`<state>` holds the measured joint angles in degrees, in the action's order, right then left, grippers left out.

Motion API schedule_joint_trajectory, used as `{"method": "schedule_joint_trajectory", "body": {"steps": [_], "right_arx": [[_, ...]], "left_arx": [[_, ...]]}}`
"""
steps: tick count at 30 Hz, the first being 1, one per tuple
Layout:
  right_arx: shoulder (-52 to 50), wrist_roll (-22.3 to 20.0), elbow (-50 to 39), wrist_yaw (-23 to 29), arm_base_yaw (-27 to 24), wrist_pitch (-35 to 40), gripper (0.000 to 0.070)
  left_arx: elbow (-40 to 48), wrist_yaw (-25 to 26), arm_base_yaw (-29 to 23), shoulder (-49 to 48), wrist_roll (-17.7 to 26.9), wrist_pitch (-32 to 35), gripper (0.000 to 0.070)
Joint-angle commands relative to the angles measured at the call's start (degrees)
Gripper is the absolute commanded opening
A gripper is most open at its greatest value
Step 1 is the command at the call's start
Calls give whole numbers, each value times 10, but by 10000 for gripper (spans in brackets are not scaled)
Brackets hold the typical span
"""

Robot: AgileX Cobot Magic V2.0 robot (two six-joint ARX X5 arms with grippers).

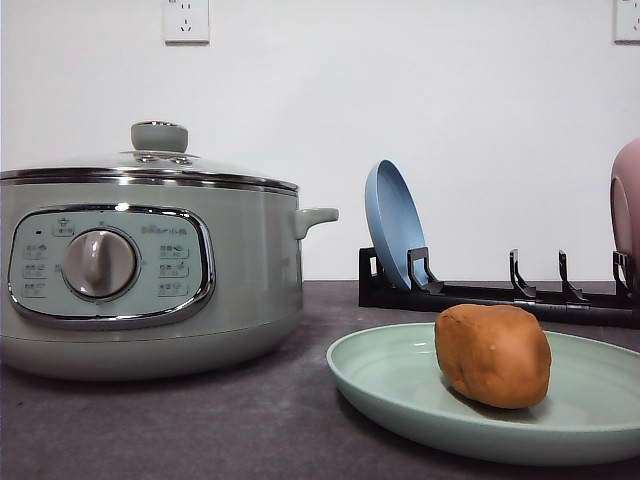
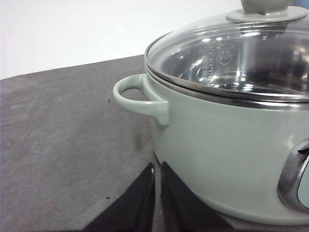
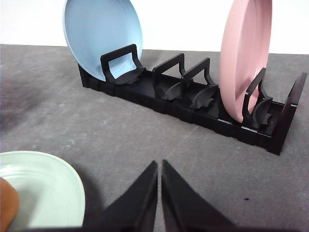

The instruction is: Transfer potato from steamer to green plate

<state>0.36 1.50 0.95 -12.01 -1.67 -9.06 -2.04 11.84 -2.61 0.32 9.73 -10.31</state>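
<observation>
The orange-brown potato (image 1: 493, 355) lies on the green plate (image 1: 400, 385) at the front right of the table; a sliver of the potato (image 3: 7, 203) and the plate (image 3: 43, 186) also show in the right wrist view. The pale grey-green steamer (image 1: 150, 280) stands at the left with its glass lid on. In the left wrist view the steamer (image 2: 227, 145) sits close beside my left gripper (image 2: 157, 166), whose fingers are shut with nothing between them. My right gripper (image 3: 159, 164) is shut too, over bare table between the plate and the rack.
A black dish rack (image 1: 500, 293) stands behind the green plate, holding an upright blue plate (image 1: 393, 225) and a pink plate (image 1: 626, 200). In the right wrist view the rack (image 3: 193, 104) lies ahead of the fingers. The steamer's side handle (image 2: 137, 99) juts out near my left gripper.
</observation>
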Motion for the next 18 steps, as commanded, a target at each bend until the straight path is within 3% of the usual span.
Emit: {"method": "schedule_joint_trajectory", "body": {"steps": [1,18], "right_arx": [[-2,-2,-3,0,-1,0,0],[-2,-2,-3,0,-1,0,0]], "left_arx": [[8,0,-2,-2,-2,-12,15],[8,0,-2,-2,-2,-12,15]]}}
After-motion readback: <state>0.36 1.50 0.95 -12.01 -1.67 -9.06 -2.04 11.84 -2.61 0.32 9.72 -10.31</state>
